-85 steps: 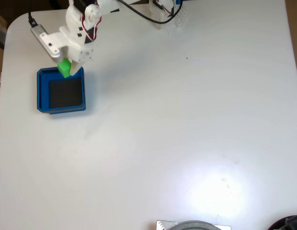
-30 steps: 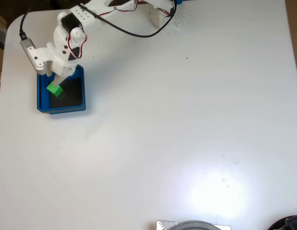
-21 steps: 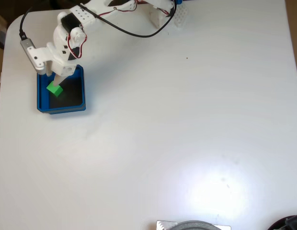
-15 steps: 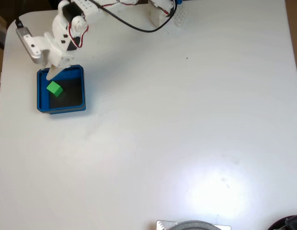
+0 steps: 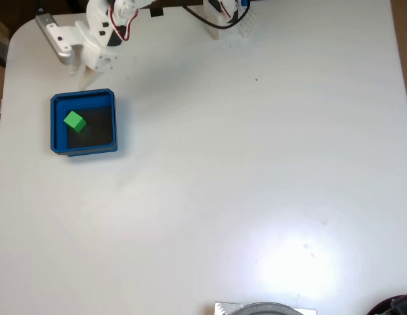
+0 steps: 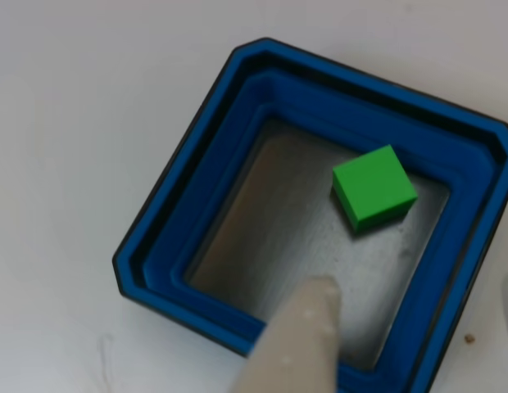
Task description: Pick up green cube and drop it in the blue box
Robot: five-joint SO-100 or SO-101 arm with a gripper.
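The green cube (image 5: 74,121) lies loose on the dark floor of the blue box (image 5: 83,97), in its left half in the fixed view. My white gripper (image 5: 77,73) hangs open just beyond the box's far wall, holding nothing and apart from both box and cube. In the other view the green cube (image 6: 374,187) rests flat near the upper right corner of the blue box (image 6: 197,176). One pale fingertip (image 6: 307,327) reaches in from the bottom edge, over the near wall.
The white table (image 5: 256,164) stretches wide to the right of the box. The arm's base and cables (image 5: 223,13) sit at the top edge. A grey round object (image 5: 264,308) and a dark shape (image 5: 395,306) lie at the bottom edge.
The gripper carried the cube over the box, opened and left it on the box floor. It has since lifted and drawn back toward the top edge; the cube stays put.
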